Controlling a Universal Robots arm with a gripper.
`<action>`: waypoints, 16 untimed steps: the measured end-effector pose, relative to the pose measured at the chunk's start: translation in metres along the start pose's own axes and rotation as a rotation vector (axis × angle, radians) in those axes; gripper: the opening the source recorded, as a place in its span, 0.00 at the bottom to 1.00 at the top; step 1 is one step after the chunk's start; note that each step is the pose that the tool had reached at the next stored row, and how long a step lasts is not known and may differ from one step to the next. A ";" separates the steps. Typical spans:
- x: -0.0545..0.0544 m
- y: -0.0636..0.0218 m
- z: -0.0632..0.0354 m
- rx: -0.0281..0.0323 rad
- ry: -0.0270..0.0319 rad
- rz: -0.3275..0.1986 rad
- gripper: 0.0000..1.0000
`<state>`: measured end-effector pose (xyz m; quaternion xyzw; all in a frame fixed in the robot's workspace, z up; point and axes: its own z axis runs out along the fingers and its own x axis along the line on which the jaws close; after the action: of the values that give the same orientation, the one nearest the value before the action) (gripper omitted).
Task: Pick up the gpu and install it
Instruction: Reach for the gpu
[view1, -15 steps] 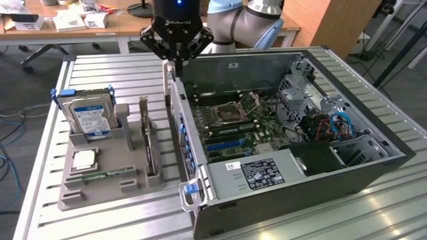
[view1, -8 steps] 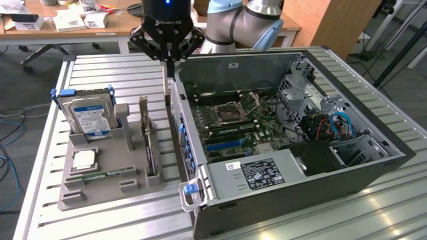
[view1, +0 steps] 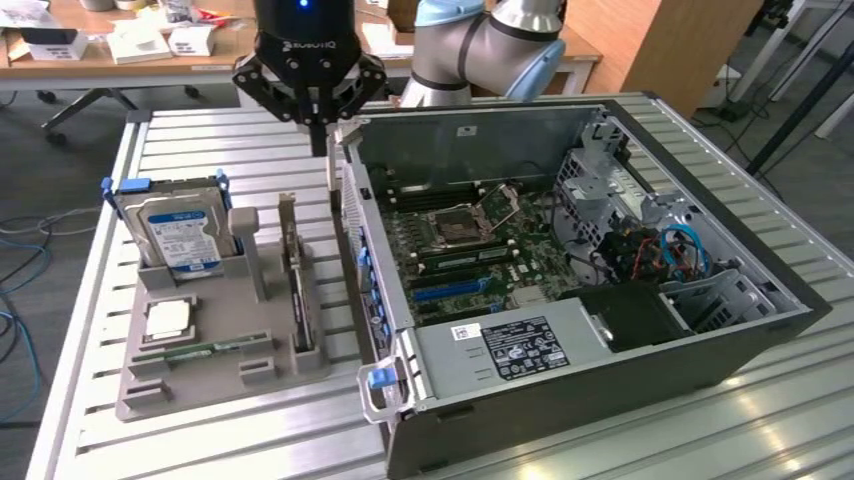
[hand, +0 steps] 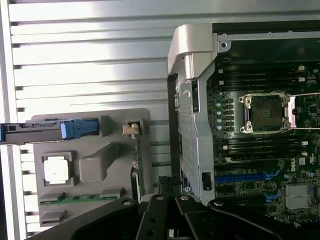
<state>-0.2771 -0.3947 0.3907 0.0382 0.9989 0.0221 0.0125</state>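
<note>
Care suits the gpu (view1: 294, 280): light, stiff, fragile, standing on edge in the gray tray (view1: 200, 372); I'd pinch its top edge. My hand (view1: 320, 135) hovers high above, just to its right, pressed together, empty.

I see a hard drive (view1: 174, 232) upright at the far end of the grey holder (view1: 230, 312). A processor chip (view1: 170, 318) and memory stick (view1: 200, 352) lie nearer.
</note>
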 end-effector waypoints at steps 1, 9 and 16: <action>0.003 -0.0001 0.0000 0.0000 -0.0001 0.000 0.10; 0.024 -0.0008 -0.0001 0.0000 0.0000 0.000 0.10; 0.039 -0.0017 -0.0001 0.0001 0.0000 0.000 0.10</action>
<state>-0.3159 -0.3934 0.3899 0.0381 0.9990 0.0221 0.0125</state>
